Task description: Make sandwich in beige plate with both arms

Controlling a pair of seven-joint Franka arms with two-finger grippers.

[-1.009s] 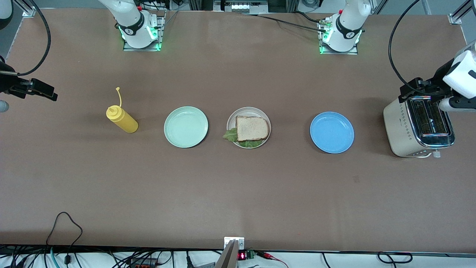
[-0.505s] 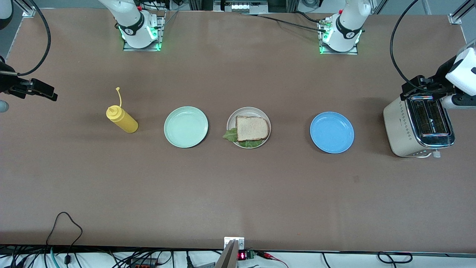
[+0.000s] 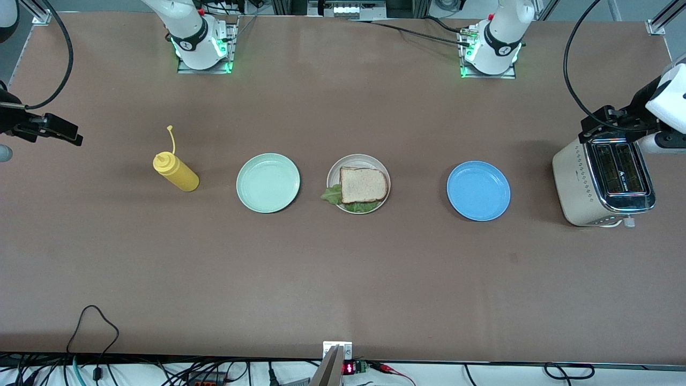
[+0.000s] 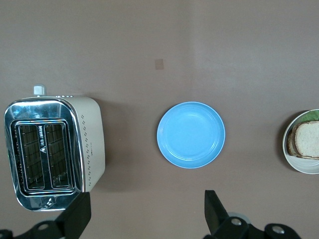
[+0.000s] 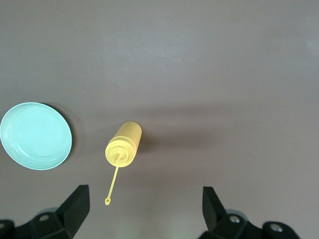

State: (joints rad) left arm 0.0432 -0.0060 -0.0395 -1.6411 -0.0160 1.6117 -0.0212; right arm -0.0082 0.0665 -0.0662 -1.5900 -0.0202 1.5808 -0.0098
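Note:
The beige plate sits mid-table between a mint green plate and a blue plate. It holds the sandwich: a bread slice lies on top, and a green lettuce leaf sticks out from under it. The left wrist view shows two stacked slices on the plate's rim. My left gripper is open and empty, up in the air over the toaster's edge; it also shows in its own wrist view. My right gripper is open and empty, over the table at the right arm's end.
A yellow squeeze bottle stands beside the mint green plate. The blue plate lies between the beige plate and a cream-and-chrome toaster at the left arm's end. Cables hang along the table's near edge.
My left gripper has barely moved, above the toaster. The right arm and the things on the table have not moved.

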